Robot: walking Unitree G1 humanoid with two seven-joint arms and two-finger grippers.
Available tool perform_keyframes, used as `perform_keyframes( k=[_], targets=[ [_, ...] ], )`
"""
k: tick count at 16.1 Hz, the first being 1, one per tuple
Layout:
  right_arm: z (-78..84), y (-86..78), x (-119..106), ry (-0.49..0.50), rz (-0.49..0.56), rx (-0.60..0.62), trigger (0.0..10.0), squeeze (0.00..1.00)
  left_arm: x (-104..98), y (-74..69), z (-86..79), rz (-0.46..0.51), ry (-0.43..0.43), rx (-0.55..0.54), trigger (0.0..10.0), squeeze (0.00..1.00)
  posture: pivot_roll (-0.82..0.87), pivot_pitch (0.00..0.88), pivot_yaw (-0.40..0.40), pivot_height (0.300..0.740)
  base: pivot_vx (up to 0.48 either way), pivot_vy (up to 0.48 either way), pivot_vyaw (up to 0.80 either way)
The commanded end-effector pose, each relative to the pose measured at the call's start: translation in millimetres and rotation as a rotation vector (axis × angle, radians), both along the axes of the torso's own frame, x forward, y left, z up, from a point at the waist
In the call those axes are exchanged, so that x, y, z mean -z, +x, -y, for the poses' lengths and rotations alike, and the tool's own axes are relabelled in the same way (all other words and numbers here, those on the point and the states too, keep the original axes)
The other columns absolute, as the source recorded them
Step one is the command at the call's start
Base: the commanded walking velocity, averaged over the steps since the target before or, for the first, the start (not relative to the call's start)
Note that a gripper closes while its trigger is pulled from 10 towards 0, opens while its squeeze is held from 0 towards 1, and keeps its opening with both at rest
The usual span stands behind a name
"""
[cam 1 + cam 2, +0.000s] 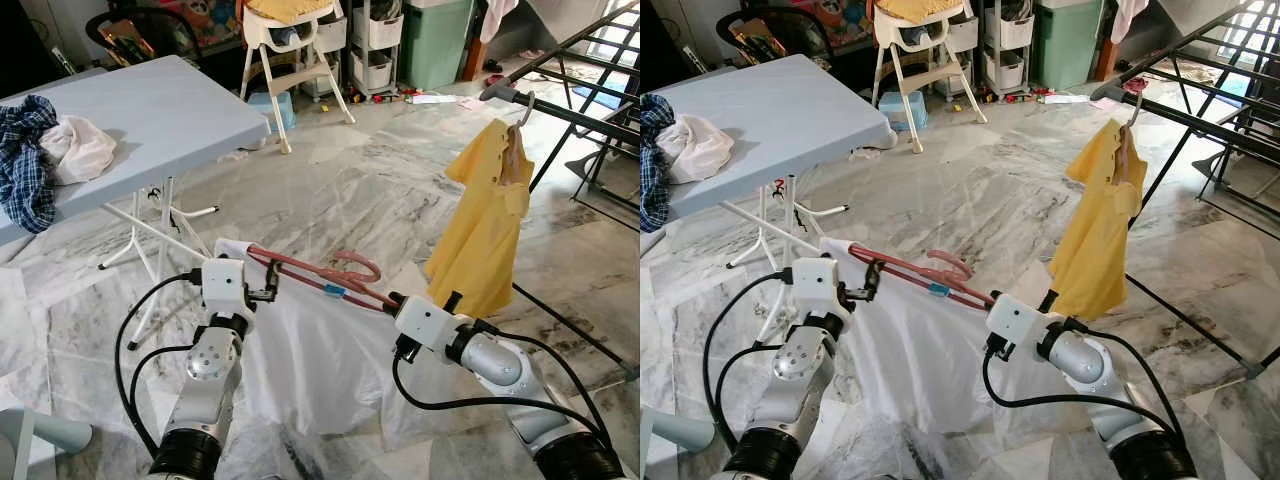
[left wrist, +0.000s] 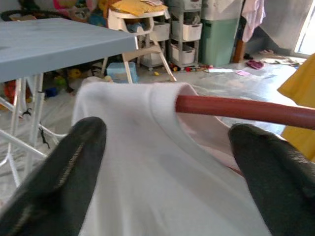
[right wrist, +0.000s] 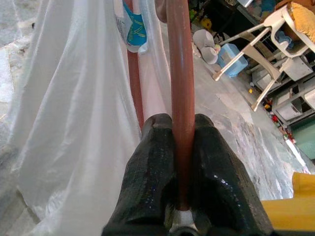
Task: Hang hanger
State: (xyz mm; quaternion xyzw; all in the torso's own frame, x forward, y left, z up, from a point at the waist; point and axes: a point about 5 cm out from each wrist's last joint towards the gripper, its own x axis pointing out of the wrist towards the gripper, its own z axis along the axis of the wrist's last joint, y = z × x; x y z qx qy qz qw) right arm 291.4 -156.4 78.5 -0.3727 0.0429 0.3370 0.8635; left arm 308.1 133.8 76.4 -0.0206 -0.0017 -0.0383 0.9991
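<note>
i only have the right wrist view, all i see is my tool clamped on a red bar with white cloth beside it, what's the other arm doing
Observer: The left tool is at the other end of the red hanger, fingers spread apart around the white shirt, not clamped.
Operator: where's the rail i'm hanging this on
Observer: The black drying rack stands ahead to the robot's right.
Operator: anything on it already
Observer: A yellow shirt hangs from its near bar, just beyond your right tool.
</note>
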Motion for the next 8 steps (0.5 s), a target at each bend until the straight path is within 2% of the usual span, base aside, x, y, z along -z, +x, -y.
perform_keyframes(
  k=[1,8],
  targets=[
    [-7.6,7.8,-16.8,0.032,0.073,0.002,0.0,0.0,-1.3,1.5,-8.2,0.008,0.017,-0.033,0.0,0.0,-0.13,0.013,0.087,0.74,0.0,0.0,0.0],
    [-9.2,7.4,-15.4,0.035,0.059,0.01,0.0,0.0,1.8,3.0,-11.4,-0.006,0.009,-0.041,0.0,0.0,-0.13,0.009,0.091,0.74,0.0,0.0,0.0]
  ],
)
